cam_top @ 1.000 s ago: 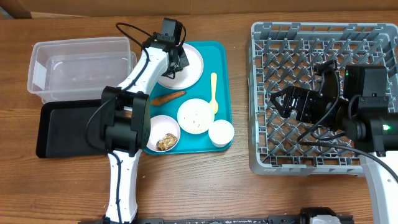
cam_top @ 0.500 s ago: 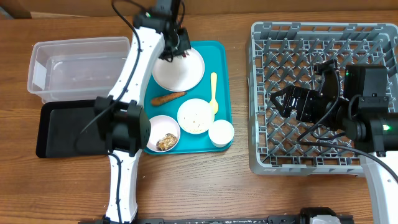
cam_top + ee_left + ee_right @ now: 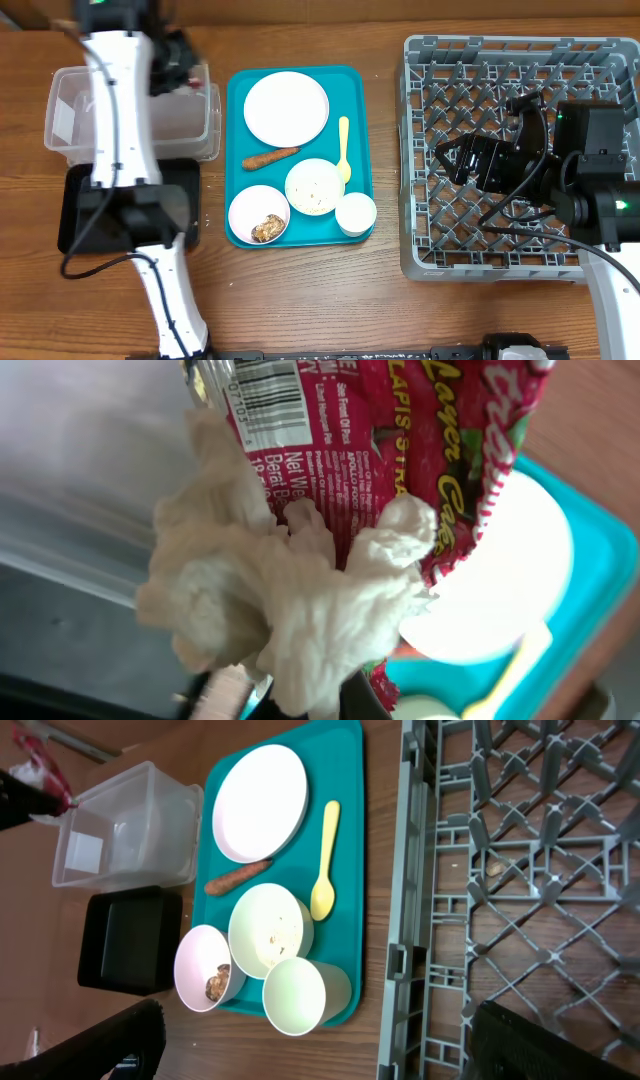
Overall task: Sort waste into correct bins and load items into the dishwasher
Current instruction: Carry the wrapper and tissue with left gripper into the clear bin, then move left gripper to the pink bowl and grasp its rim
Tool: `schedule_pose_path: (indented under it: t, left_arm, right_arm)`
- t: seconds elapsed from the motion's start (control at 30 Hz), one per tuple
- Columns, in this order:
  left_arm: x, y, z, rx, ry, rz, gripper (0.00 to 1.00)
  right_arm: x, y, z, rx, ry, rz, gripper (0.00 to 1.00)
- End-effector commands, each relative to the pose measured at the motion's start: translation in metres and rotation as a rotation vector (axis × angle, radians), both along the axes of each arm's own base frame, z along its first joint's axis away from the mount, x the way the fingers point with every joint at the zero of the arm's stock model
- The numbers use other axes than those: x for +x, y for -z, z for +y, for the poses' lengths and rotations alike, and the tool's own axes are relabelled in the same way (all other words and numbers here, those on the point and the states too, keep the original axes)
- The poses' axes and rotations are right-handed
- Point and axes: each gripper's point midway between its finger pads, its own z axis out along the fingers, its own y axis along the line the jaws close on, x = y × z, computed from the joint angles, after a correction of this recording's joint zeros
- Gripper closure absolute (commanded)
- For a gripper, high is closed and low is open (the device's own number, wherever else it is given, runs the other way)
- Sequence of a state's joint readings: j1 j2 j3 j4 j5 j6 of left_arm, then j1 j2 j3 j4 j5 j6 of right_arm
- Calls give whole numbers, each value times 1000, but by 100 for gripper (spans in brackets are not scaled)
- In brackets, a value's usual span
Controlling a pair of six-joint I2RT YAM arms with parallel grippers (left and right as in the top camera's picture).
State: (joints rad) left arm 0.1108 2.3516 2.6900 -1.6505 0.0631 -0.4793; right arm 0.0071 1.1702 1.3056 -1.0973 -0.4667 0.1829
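The left gripper (image 3: 180, 62) is clamped on both the red wrapper (image 3: 430, 470) and the crumpled napkin (image 3: 290, 610) above the clear tub (image 3: 62, 120). Dropped together, either might flutter past the tub's rim onto the black tray (image 3: 80, 215) beside it. Nothing blocks the drop. Well right of the tub, the right gripper (image 3: 470, 162) hangs wide apart and empty over the dish rack (image 3: 420, 150).

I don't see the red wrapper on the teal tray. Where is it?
The red wrapper hangs from the left claw, bunched with the white napkin, over the far edge of the clear tub, left of the teal tray in the overhead view.
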Motion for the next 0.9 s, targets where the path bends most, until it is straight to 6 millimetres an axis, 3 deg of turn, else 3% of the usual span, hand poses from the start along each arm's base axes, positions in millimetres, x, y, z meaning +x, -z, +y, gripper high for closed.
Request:
schedule_pose_path:
  t: [0.0,0.07,0.1,0.17,0.2,0.3,0.47,0.57,0.7,0.87]
  left_arm:
    - [-5,19,20,1,-53,51,92]
    - [-8,33,25,-1,-50,88,71]
    - [-10,39,26,-1,-42,107,56]
    - [-13,51,26,5,-12,136,13]
    - [-13,55,26,7,6,142,5]
    - [-13,56,26,10,32,141,0]
    - [-12,29,24,11,44,90,0]
    - [-15,4,22,16,63,48,0]
    - [-11,-40,-10,-63,225,-104,3]
    - [-35,-100,-48,-67,342,-239,0]
  right_arm:
    - [3,-12,1,-1,-4,-37,0]
    - [3,-12,1,-1,-4,-37,0]
    - [3,-12,1,-1,-3,-37,0]
    - [3,-12,1,-1,-3,-37,0]
    - [3,-12,1,-1,-3,-37,0]
    - [3,-12,1,-1,-4,-36,0]
    - [3,-12,1,-1,-4,-36,0]
    - [3,-12,1,-1,-4,-36,0]
    - [3,-12,1,-1,-4,-36,0]
    - [-2,-8,1,0,-4,-6,0]
